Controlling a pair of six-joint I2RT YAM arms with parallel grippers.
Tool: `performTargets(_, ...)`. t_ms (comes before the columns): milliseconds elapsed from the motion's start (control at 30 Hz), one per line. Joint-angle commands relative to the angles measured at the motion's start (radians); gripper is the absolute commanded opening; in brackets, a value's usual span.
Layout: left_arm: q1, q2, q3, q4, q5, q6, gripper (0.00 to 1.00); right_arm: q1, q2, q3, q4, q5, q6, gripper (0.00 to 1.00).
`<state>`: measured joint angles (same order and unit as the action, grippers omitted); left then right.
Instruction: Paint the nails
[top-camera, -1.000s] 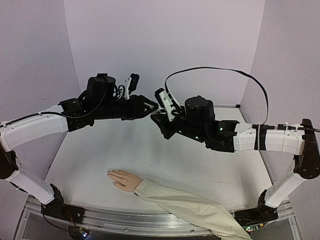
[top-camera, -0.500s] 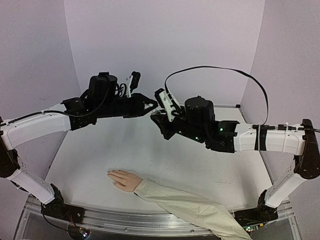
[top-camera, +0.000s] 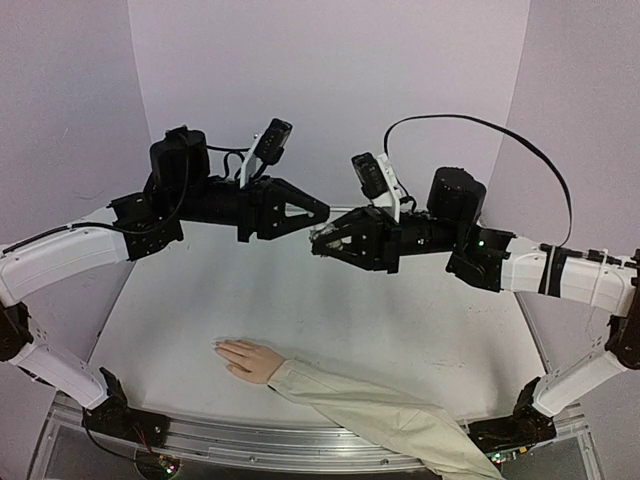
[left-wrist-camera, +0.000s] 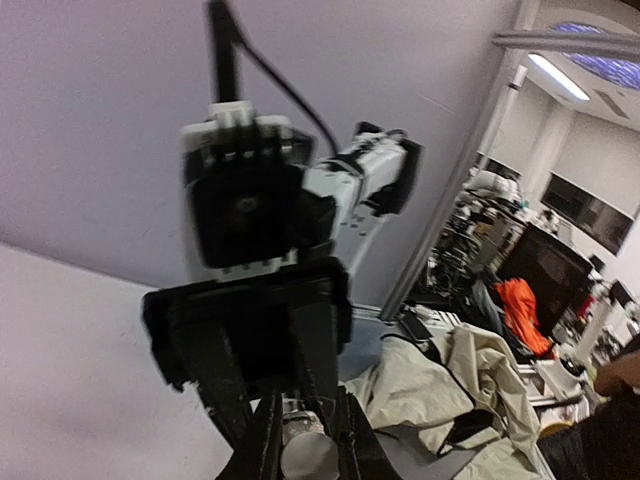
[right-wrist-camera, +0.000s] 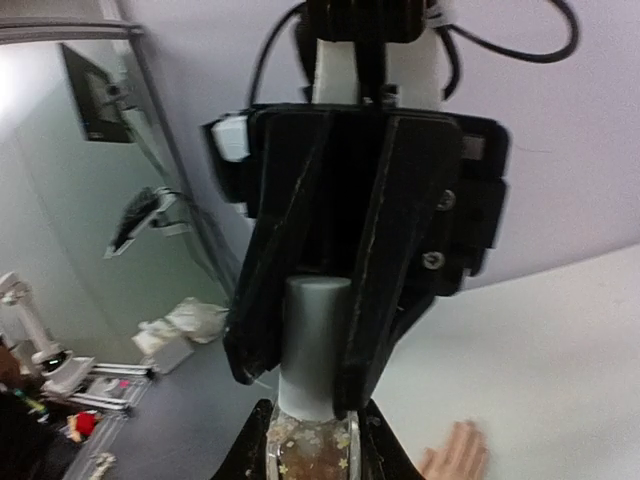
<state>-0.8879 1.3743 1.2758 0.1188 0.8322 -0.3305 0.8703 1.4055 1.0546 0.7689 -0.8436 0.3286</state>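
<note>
- Both arms have risen and levelled; the left gripper and right gripper now meet tip to tip.
- Right clamps the bottle and left pinches its cap, so uncapping looks imminent.
- The nails lie on the hand at the table's near edge, well apart.

Pale flesh-coloured mannequin hand, plain beige cloth sleeve, white desk. The small clear bottle carries gold flecks under a pale grey cylindrical cap. The left hand and right hand are black.
</note>
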Motion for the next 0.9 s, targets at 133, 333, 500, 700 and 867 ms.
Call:
performTargets(133, -0.006, -0.069, -0.016, 0.003, 0.144, 0.056, 0.01, -0.003, -0.1, -0.048, 0.332, -0.175, 0.082, 0.0)
performTargets(333, 0.042, -0.181, -0.121, -0.027, -0.182, -0.05, 0.54, -0.007, -0.149, -0.049, 0.06, 0.113, -0.133, 0.0)
performTargets(500, 0.041, -0.28, -0.194, -0.068, -0.39, -0.145, 0.82, -0.006, -0.148, -0.01, -0.124, 0.473, -0.249, 0.0)
performTargets(700, 0.04, -0.257, -0.19, -0.071, -0.49, -0.275, 0.85, 0.041, -0.087, 0.033, -0.158, 0.807, -0.281, 0.0)
performTargets(867, 0.036, -0.191, -0.147, -0.072, -0.55, -0.336, 0.85, 0.148, -0.01, 0.09, -0.185, 1.039, -0.375, 0.0)
